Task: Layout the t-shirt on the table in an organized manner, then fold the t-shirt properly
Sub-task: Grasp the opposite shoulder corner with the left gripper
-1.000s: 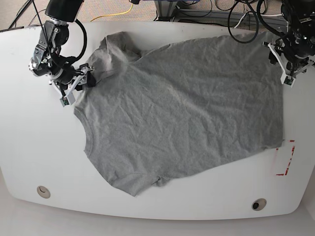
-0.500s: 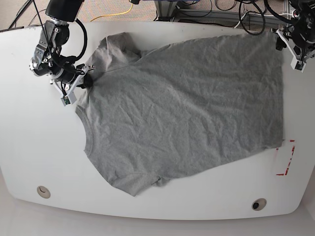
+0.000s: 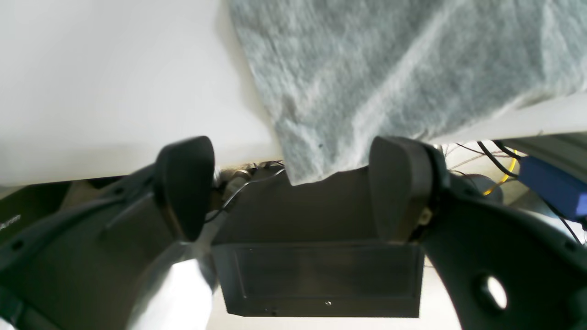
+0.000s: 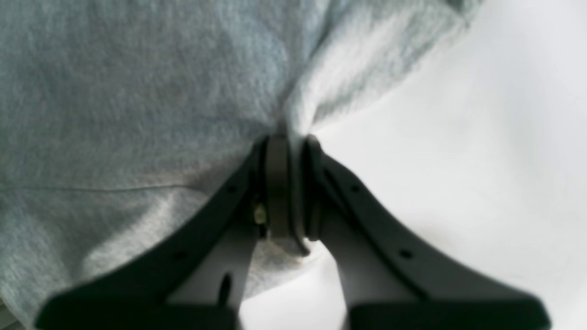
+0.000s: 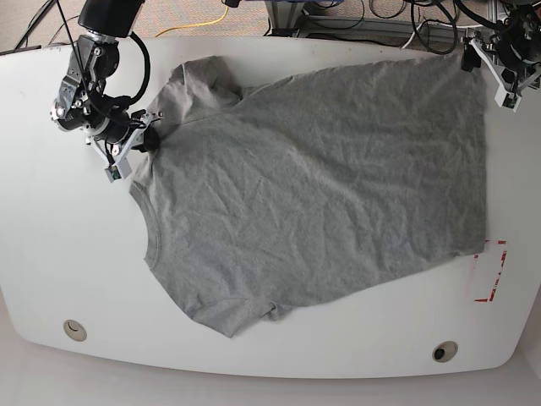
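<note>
A wrinkled heather-grey t-shirt (image 5: 313, 186) lies spread flat across my white bench (image 5: 59, 245), neckline toward my right arm. My right gripper (image 4: 286, 137) is clenched on a pinch of fabric near the shoulder. My left gripper (image 3: 293, 183) hangs released above the shirt's far hem corner, holding nothing.

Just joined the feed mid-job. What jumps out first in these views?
A big wrinkled grey t-shirt sprawls across most of the white table, tilted, collar toward the base view's left. The right gripper is pinched shut on fabric at the shoulder, while the left gripper hangs open at the far hem corner.
</note>
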`<action>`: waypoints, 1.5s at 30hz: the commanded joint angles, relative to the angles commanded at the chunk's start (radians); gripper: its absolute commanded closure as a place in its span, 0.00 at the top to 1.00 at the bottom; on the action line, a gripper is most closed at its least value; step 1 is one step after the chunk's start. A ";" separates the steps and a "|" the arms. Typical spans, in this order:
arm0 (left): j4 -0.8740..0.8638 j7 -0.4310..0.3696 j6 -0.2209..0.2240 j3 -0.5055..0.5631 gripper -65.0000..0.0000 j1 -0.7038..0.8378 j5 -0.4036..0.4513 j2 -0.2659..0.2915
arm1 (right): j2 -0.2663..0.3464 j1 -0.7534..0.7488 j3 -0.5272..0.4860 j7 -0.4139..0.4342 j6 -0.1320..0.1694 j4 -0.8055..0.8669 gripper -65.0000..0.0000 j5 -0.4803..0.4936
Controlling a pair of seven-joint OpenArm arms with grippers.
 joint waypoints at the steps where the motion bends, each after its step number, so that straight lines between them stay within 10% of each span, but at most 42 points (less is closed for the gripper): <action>1: -0.014 0.000 0.000 0.002 0.77 0.000 0.000 0.000 | 0.000 0.000 0.000 0.000 0.000 0.000 0.09 0.000; 31: -0.187 -0.008 0.000 0.091 0.76 -0.072 0.000 -0.002 | 0.000 -0.003 0.002 0.002 0.000 0.000 0.09 0.002; 45: -0.123 0.000 0.000 0.133 0.58 -0.064 -0.003 -0.002 | 0.000 -0.003 0.002 0.002 0.000 0.000 0.09 0.002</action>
